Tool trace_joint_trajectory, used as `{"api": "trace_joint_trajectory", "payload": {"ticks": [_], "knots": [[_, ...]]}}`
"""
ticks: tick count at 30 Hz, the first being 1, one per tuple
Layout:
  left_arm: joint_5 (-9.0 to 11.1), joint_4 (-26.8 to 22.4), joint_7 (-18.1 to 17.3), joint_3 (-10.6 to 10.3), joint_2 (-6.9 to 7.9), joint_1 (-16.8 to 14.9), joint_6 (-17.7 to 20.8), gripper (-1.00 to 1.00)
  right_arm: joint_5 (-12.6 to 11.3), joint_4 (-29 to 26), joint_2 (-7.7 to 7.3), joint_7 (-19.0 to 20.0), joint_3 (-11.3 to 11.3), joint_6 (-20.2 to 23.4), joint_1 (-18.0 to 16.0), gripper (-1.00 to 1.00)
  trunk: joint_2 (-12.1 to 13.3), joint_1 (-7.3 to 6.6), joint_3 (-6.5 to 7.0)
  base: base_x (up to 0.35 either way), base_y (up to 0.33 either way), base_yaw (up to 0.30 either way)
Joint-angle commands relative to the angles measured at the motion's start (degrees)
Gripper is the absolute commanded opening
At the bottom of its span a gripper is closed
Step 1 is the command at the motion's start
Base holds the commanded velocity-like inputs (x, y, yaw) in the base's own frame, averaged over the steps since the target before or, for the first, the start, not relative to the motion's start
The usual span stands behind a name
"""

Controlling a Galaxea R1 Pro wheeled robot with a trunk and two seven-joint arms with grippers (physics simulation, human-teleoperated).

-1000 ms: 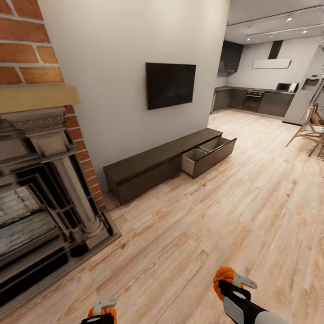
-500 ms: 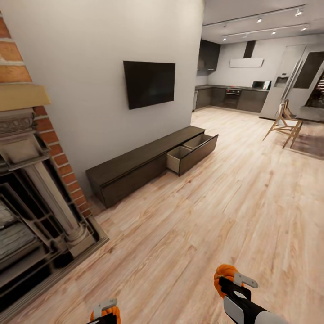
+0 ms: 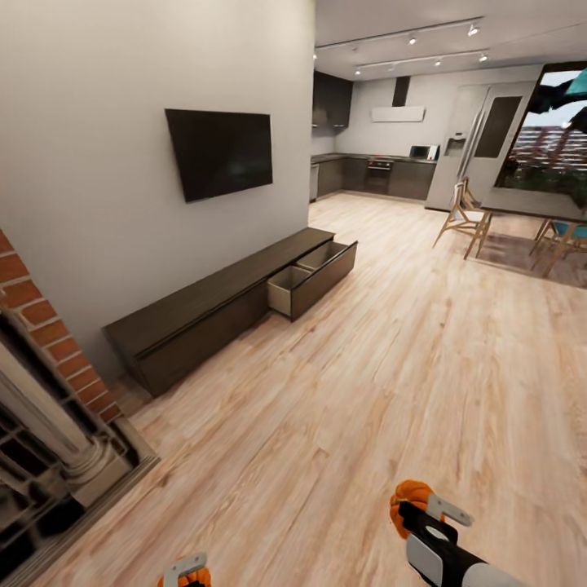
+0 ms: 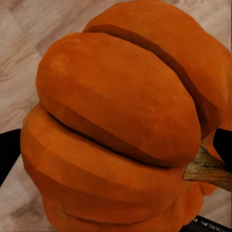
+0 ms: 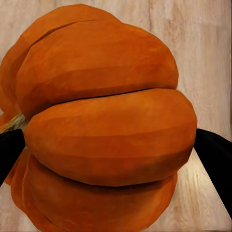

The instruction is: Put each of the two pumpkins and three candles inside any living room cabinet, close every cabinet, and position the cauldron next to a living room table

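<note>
My left gripper (image 3: 187,572) sits at the bottom edge of the head view, shut on a bright-orange ribbed pumpkin (image 3: 196,579). In the left wrist view that pumpkin (image 4: 116,130) is wedged between the dark fingers (image 4: 7,154). At lower right, my right gripper (image 3: 413,509) is shut on the other pumpkin (image 3: 408,496), seen close in the right wrist view (image 5: 106,125). The long low dark-brown cabinet (image 3: 204,314) stands along the white wall ahead and to the left, with its far drawer (image 3: 314,275) pulled open and showing a pale inside. The candles, the cauldron and the table are out of view.
A black TV (image 3: 220,151) hangs above the cabinet. A brick fireplace (image 3: 41,408) juts out at lower left. A wide wood floor (image 3: 391,359) runs to the kitchen units (image 3: 375,175) at the back. A dining set with wooden chairs (image 3: 461,216) stands at right.
The whole view has swung right: the fireplace has slid mostly out at the left, and the dining set and a window have come in at the right. Both grippers still hold their pumpkins.
</note>
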Motion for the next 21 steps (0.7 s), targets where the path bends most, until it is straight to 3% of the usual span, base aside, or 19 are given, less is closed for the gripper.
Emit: {"api": "trace_joint_trajectory", "payload": {"ticks": [1, 5, 8, 21], "knots": [[0.4, -0.1, 0.4, -0.4, 0.03, 0.0, 0.1, -1.0, -0.4, -0.2, -0.05, -0.3, -0.4, -0.2, 0.0, -1.0, 0.0, 0.03, -0.05, 0.3, -0.122, -0.278], [0.4, -0.1, 0.4, -0.4, 0.05, 0.0, 0.1, -1.0, -0.4, -0.3, -0.2, -0.3, -5.3, -0.1, 0.0, -1.0, 0.0, 0.03, 0.02, 0.302, -0.123, -0.275], [0.4, -0.1, 0.4, -0.4, 0.01, 0.0, 0.1, -1.0, -0.4, -0.3, -0.23, -0.3, -7.4, 0.1, 0.0, -1.0, 0.0, 0.03, 0.11, 0.303, -0.133, -0.263], [0.4, -0.1, 0.4, -0.5, -0.03, 0.0, 0.1, -1.0, -0.4, -0.4, 0.02, -0.1, -8.2, 0.0, 0.0, -1.0, 0.0, 0.03, 0.52, 0.303, -0.165, -0.269]]}}
